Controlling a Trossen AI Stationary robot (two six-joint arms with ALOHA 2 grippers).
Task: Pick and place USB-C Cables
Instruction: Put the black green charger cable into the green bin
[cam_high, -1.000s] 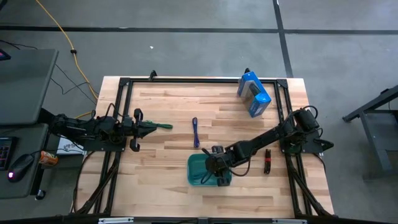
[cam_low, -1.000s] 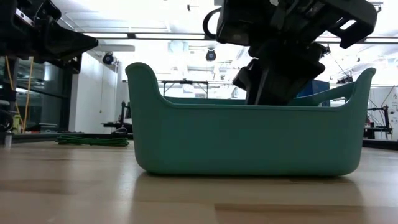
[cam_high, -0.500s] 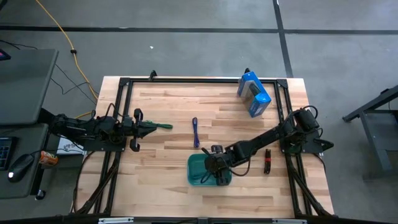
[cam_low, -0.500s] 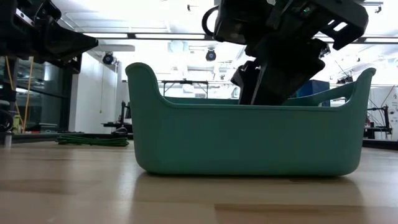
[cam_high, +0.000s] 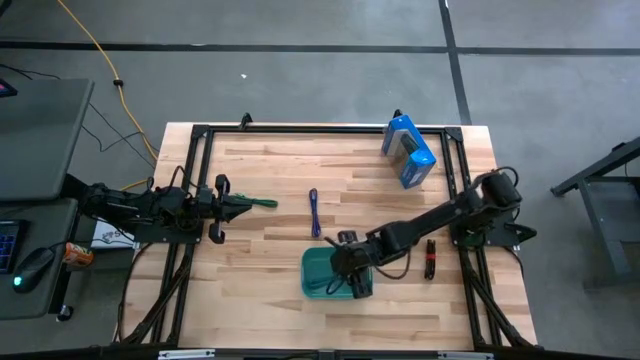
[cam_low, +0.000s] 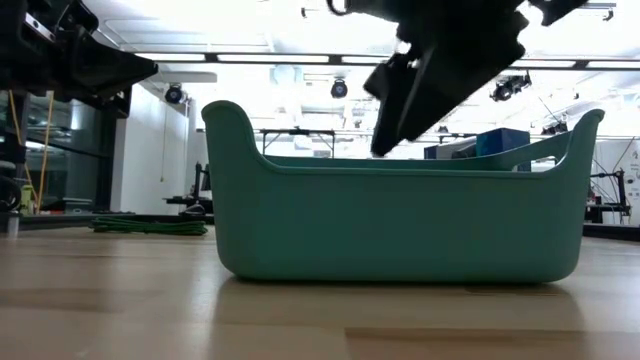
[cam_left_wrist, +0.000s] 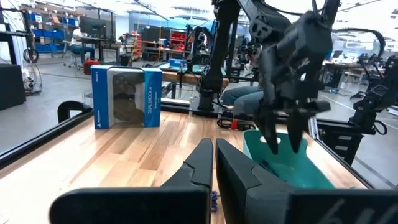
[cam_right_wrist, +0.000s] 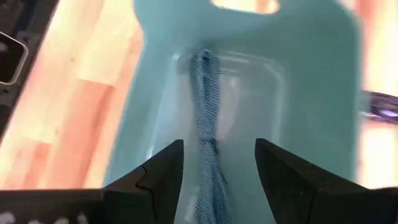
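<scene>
So: my right hand (cam_right_wrist: 217, 163) is spread and empty above the tub (cam_high: 318, 262), teal cable (cam_right_wrist: 206, 124) lying inside. Nearest loose one is red-black (cam_high: 430, 258), just right, lengthwise front-to-back. Purple (cam_high: 314, 212) lies beyond the tub. Left hand (cam_high: 243, 203) is shut and empty; green (cam_high: 264, 203) lies on the table.

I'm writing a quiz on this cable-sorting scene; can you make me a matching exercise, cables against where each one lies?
Things:
1. teal cable
2. green cable
3. purple-blue cable
4. red-and-black cable

Places:
a. on the table's right side, beside the right arm
b. inside the teal tub, below the open right gripper
c. mid-table, on the far side of the tub
d. on the table's left side

Pairs: 1-b, 2-d, 3-c, 4-a
</scene>
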